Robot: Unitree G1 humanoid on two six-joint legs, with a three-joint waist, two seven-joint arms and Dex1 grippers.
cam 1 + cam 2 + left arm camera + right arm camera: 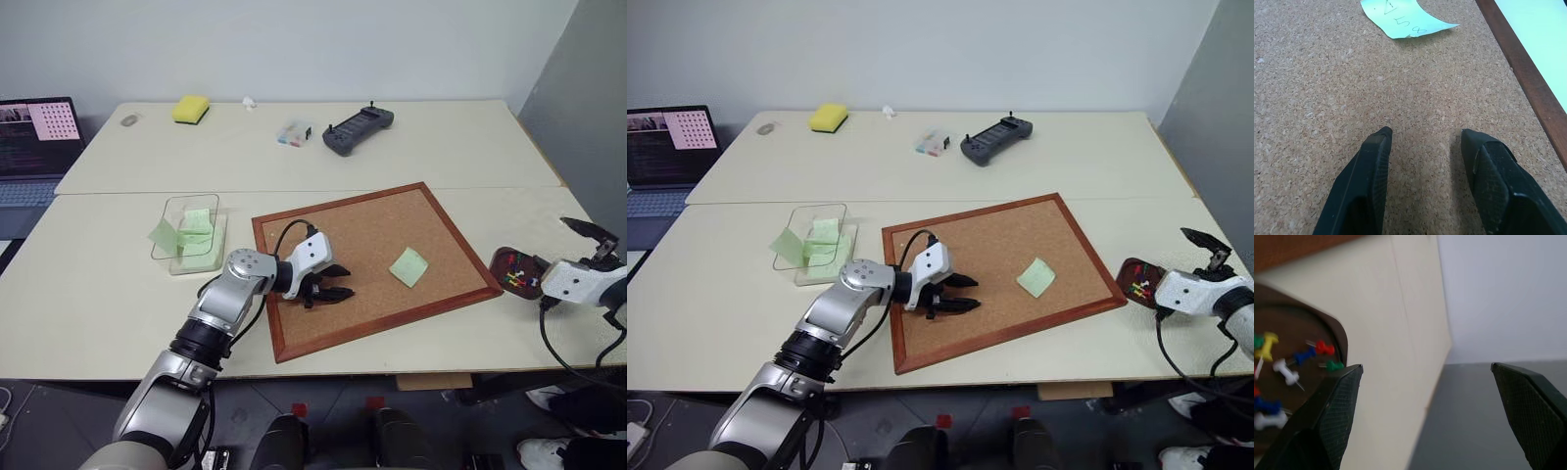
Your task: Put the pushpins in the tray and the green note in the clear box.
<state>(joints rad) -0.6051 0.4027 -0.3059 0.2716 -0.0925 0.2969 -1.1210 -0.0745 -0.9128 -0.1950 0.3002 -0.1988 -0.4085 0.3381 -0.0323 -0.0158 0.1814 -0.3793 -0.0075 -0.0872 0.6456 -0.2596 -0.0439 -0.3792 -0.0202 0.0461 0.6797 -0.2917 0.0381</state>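
Two black fingers of the left gripper hover low over the corkboard, moderately parted with nothing between them. Ahead of them lies the green note, flat on the cork, one corner curled, so that half of the job is not yet done. By the look of it, the pin half is finished: a red-headed and a green-headed pushpin lie in the tray among blue, white and yellow ones.

At the table's right edge the right gripper stands wide open and empty beside the tray. The clear box sits well left of the board (green notes are already in and against it).

Only the left wrist view shows handwriting on the note; the right wrist view best separates the pins by colour. From the head views come the layout, with note and box well apart.
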